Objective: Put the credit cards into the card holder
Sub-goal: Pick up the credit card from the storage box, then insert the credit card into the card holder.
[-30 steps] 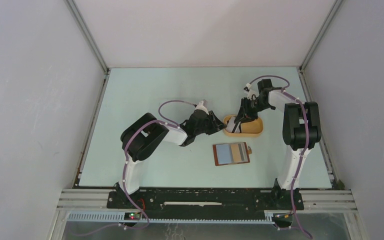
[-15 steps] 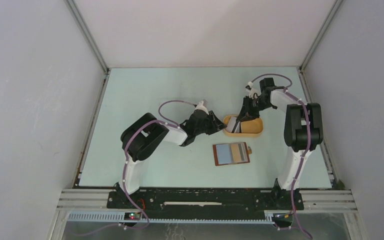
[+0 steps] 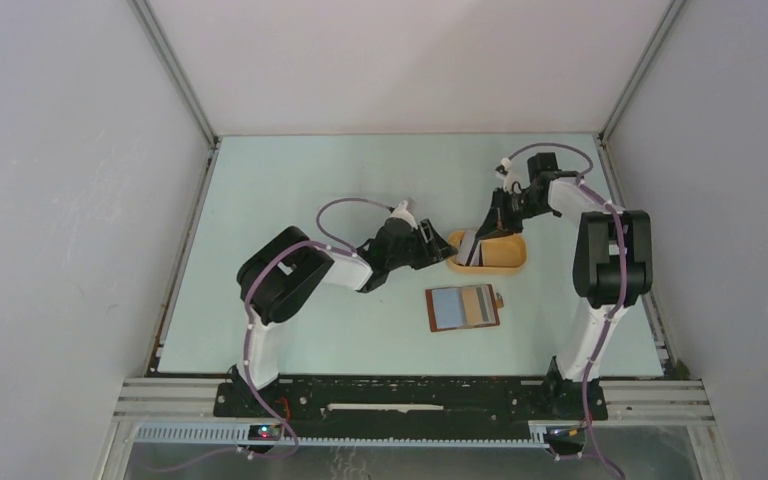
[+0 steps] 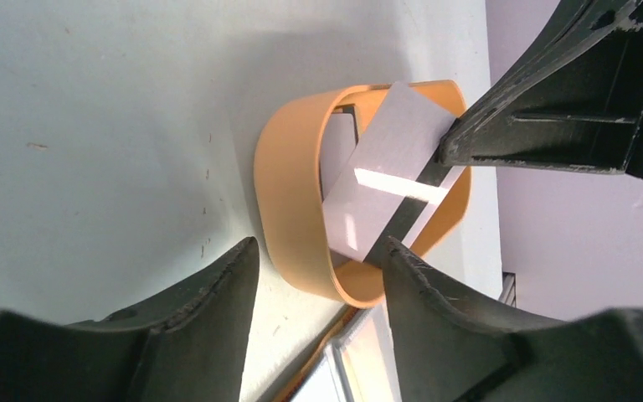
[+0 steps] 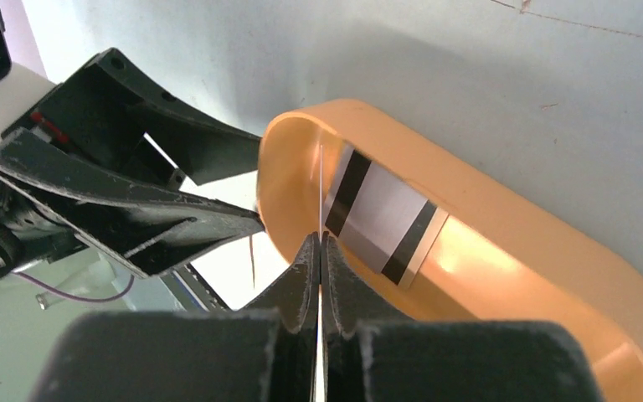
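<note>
My right gripper (image 5: 321, 239) is shut on a pale credit card, seen edge-on in the right wrist view (image 5: 321, 180). In the left wrist view that card (image 4: 377, 155) stands tilted up out of the orange oval tray (image 4: 289, 193). A second card (image 5: 381, 213) with dark stripes lies flat in the tray (image 5: 502, 243). My left gripper (image 4: 318, 255) is open, its fingers either side of the tray's near end and holding nothing. In the top view both grippers, left (image 3: 440, 243) and right (image 3: 477, 243), meet at the tray's left end. The card holder (image 3: 463, 307) lies open nearer me, a bluish card on its left half.
The tray (image 3: 500, 256) sits mid-table, right of centre. The left gripper's fingers (image 5: 134, 209) are very close to the right gripper across the tray's end. White walls and metal rails enclose the pale green table (image 3: 290, 190).
The right jaws have closed onto a card in the tray and tipped it up. The left jaws have widened around the tray's end. The card holder has not moved.
</note>
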